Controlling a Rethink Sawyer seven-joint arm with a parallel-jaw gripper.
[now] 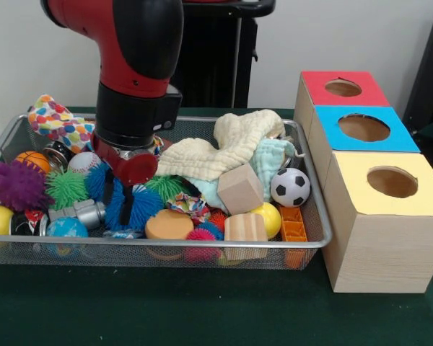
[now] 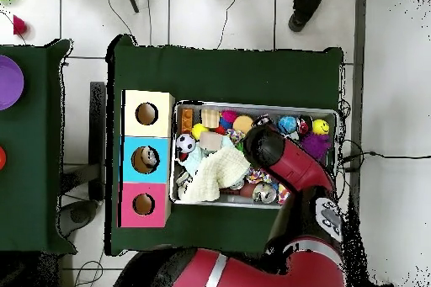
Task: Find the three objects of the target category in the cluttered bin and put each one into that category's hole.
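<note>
Bin sits just left of the three holed boxes — gripper buried among spiky balls, grip unreadable. Lift straight up — don't snag the cloth.

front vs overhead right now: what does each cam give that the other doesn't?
Front only: the boxes' wooden side walls, the mesh wall of the bin, and the gripper down among the blue spiky toys.

Overhead only: the floor around the table, a person's shoe at the top edge, a neighbouring table with a purple object, and something inside the blue box's hole.

Both: the cream cloth, the soccer ball, the yellow box, blue box and red box.
</note>
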